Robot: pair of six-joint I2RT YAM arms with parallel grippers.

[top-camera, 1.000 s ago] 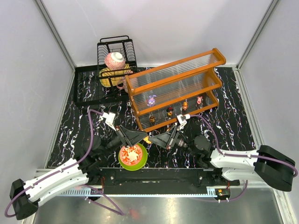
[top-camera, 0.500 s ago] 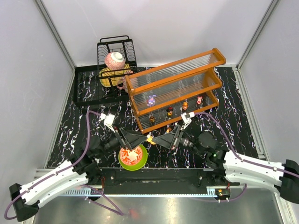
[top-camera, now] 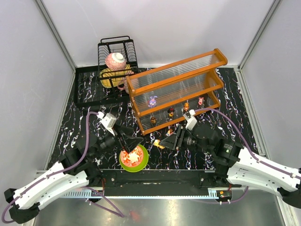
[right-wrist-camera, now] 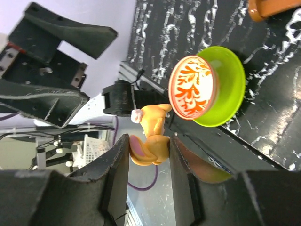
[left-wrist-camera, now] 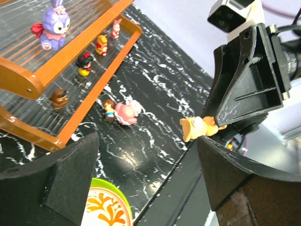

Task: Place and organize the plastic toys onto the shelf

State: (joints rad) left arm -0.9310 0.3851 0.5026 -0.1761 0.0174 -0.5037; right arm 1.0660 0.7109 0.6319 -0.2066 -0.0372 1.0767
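Right hand (right-wrist-camera: 148, 141) around orange toy (right-wrist-camera: 151, 129)

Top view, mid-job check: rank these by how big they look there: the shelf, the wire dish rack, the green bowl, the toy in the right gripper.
1. shelf
2. wire dish rack
3. green bowl
4. orange toy, by far the smallest

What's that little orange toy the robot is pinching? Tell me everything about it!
The small orange plastic figurine looks glossy and chubby, like a little animal, with a pink patch and a white bit. The right gripper pinches it between its black fingers, holding it off the black marbled table, beside the green-rimmed patterned bowl. Nothing else touches it.
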